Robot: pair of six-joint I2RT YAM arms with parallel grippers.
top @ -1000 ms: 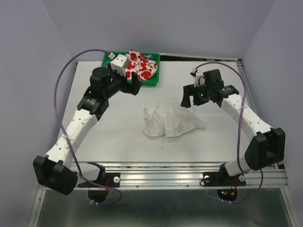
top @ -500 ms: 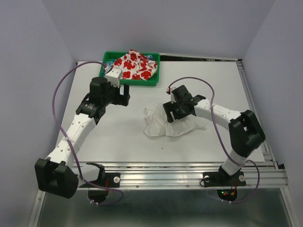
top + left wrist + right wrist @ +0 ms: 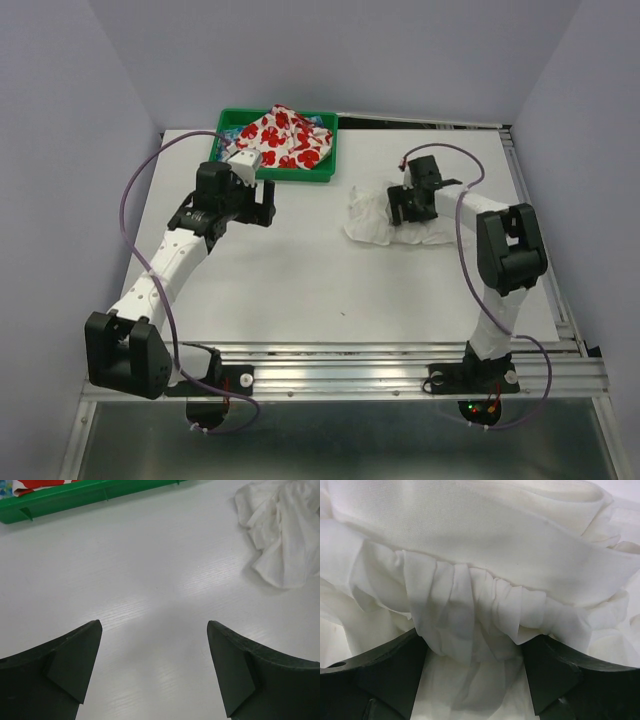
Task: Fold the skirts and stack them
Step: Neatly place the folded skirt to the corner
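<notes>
1. Since half a second ago the white skirt [image 3: 365, 222] has gone a little up and to the right in the frame, along with the right gripper [image 3: 413, 203]. The left gripper [image 3: 265, 205] has barely shifted, and the floral skirt [image 3: 285, 140] lies as before in the tray [image 3: 300, 177].
2. Right jaws stand wide in the wrist view, one finger [image 3: 385, 680] at each lower corner, straddling the ruffle [image 3: 470, 610] just below the waistband [image 3: 495, 545]. Cloth fills the gap, but I see no pinch on it. The spot looks chosen on purpose, since the waistband is the one straight, firm edge to steer by.
3. Left jaws are also wide, with nothing between them but bare table [image 3: 150, 580]. From that wrist the tray rim runs along the upper left and the white skirt bunches at the upper right, well apart from the fingers. I judge this arm is held up and free so it can take the other end of the waistband.
4. Both skirts are crumpled and neither is folded, so the task is near its start. The floral one heaps over the tray walls at the top of the frame (probably left there so one skirt is worked at a time).
5. The white skirt is a rumpled mound, not a flat sheet, so it needs spreading first. Being thin, it will likely slide and gather under a dragging finger rather than open out.
</notes>
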